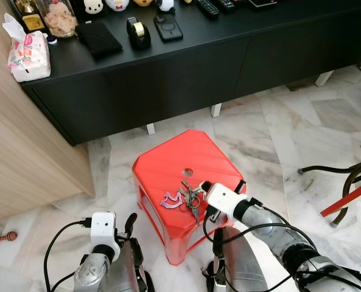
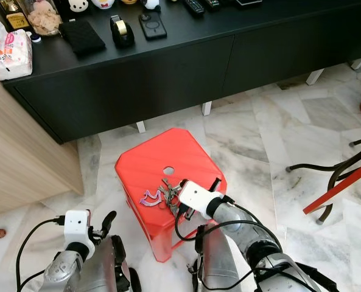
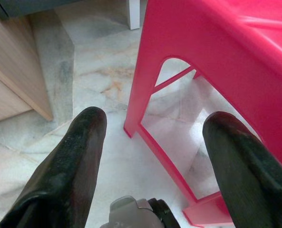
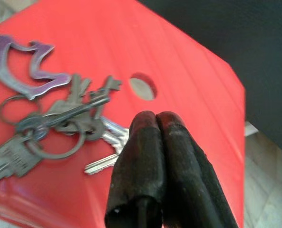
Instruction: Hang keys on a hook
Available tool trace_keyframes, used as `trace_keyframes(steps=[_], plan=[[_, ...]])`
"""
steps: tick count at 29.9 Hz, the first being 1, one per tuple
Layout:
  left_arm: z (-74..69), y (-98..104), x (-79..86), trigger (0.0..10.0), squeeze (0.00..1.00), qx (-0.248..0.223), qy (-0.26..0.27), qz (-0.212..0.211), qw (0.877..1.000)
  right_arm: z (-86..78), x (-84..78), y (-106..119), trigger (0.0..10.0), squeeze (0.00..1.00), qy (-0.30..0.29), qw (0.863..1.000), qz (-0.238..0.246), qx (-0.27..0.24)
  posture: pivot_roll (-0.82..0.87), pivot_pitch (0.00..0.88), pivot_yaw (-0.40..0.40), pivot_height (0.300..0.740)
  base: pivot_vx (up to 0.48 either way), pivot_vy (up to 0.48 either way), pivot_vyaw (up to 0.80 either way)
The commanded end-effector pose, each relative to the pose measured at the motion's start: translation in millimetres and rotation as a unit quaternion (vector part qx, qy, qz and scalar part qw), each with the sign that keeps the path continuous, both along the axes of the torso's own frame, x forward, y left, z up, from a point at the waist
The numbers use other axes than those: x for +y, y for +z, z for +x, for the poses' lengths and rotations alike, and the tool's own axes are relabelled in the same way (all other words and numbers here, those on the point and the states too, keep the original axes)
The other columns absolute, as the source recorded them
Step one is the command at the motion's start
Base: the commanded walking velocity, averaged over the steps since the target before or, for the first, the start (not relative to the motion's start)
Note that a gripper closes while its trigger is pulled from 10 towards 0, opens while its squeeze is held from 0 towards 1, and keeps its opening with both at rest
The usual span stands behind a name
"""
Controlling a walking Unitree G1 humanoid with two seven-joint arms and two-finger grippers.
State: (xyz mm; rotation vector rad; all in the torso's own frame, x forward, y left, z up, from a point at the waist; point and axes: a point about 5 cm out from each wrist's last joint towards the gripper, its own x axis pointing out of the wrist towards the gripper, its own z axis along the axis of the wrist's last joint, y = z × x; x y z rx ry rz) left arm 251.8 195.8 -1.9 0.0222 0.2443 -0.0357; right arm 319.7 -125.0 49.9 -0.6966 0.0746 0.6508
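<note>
Keys (image 4: 60, 118) lie near the stool's (image 1: 168, 161) front edge; I see my right gripper (image 4: 155, 118) beside them, jaws pressed together, left gripper (image 3: 150, 128) spread wide.

The keys (image 4: 60, 123) are a bunch of silver keys on round rings, with a shiny purple tag (image 4: 24, 64) shaped a bit like a bird. They lie flat on top of the red stool (image 1: 168, 159), near its front edge.
</note>
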Motion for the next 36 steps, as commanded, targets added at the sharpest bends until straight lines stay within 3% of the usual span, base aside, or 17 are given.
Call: trace_keyframes(steps=[1,6,7,8,10,11,12,13,18,29,36], plan=[[-8.2,-8.7,3.8,10.0,0.00,0.019,0.004,0.002,1.000,-2.4,-3.3,-1.4,0.0,0.00,-0.006,1.000,0.015,0.006,-0.10,0.220,0.000,0.593,0.000,0.000,0.00],[-6.9,-9.8,3.7,10.0,0.00,0.021,0.003,0.003,1.000,-0.3,-8.2,1.9,0.0,0.00,-0.015,0.999,0.027,0.007,-0.10,0.218,0.000,0.593,0.000,0.000,0.00],[-6.3,-10.0,4.1,10.0,0.00,0.021,0.004,0.004,1.000,-2.5,-6.3,0.0,4.7,0.00,0.007,1.000,0.019,0.021,-0.10,0.219,0.002,0.593,0.000,0.000,0.00],[-6.2,-10.1,4.3,10.0,0.00,0.021,0.004,0.004,1.000,-4.5,-4.4,-1.5,10.0,0.00,0.029,0.999,0.001,0.025,-0.10,0.219,0.002,0.593,0.000,0.000,0.00],[-6.1,-10.1,4.5,10.0,0.00,0.021,0.004,0.004,1.000,-8.2,-1.1,-4.5,10.0,0.00,0.072,0.996,-0.047,0.022,-0.10,0.219,0.001,0.593,0.000,0.000,0.00],[-6.0,-10.2,4.5,10.0,0.00,0.021,0.004,0.005,1.000,-9.3,0.0,-5.1,10.0,0.21,0.087,0.994,-0.060,0.022,-0.10,0.218,0.000,0.593,0.000,0.000,0.00],[-5.9,-10.2,4.6,10.0,0.00,0.021,0.004,0.005,1.000,-8.9,0.3,-4.6,10.0,0.74,0.090,0.994,-0.062,0.022,-0.10,0.218,0.000,0.593,0.000,0.000,0.00],[-5.7,-9.9,4.4,10.0,0.00,0.019,0.003,0.004,1.000,-8.0,0.8,-3.6,10.0,1.00,0.097,0.992,-0.071,0.022,-0.10,0.218,-0.001,0.593,0.000,0.000,0.00],[-5.6,-9.2,3.4,10.0,0.00,0.013,0.003,0.004,1.000,-9.1,4.0,-5.2,10.0,1.00,0.145,0.980,-0.132,0.016,-0.10,0.219,-0.003,0.593,0.000,0.000,0.00],[-8.1,-7.6,1.3,10.0,0.00,0.001,0.005,0.002,1.000,-9.7,13.0,-6.3,10.0,1.00,0.171,0.973,-0.153,0.015,-0.10,0.228,-0.015,0.593,0.000,0.000,0.00],[-9.4,-8.2,-0.3,10.0,0.00,0.001,0.006,0.000,1.000,-11.8,8.2,-13.5,10.0,1.00,0.159,0.971,-0.176,0.020,-0.10,0.232,-0.022,0.593,0.000,0.000,0.00]])
